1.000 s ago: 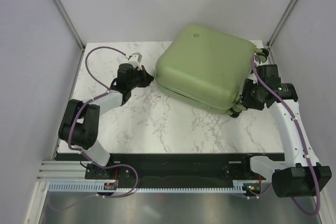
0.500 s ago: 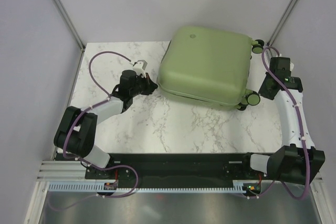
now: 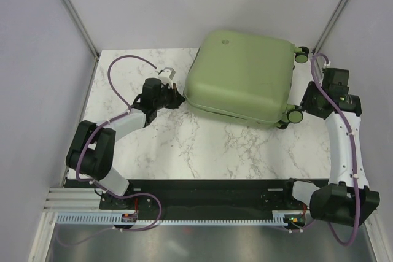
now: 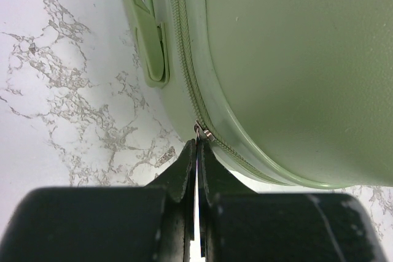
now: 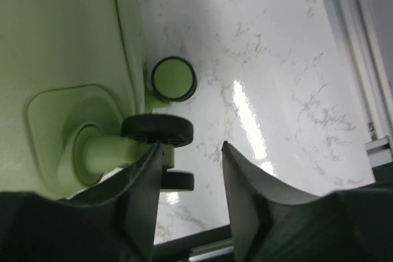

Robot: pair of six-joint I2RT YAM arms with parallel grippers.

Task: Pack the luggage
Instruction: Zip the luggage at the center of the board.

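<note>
On your marble table [image 3: 184, 145]: closed sage-green hard-shell suitcase [image 3: 242, 78]
Left gripper [image 4: 196, 144]: clamped on metal zipper pull [image 4: 201, 132]
Right gripper [image 5: 190, 146]: apart — beside black wheel [image 5: 156, 128]

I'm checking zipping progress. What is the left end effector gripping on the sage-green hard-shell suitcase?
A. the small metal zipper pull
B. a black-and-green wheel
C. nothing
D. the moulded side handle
A: the left wrist view shows the left end effector pinched shut on the small metal zipper pull.
</note>
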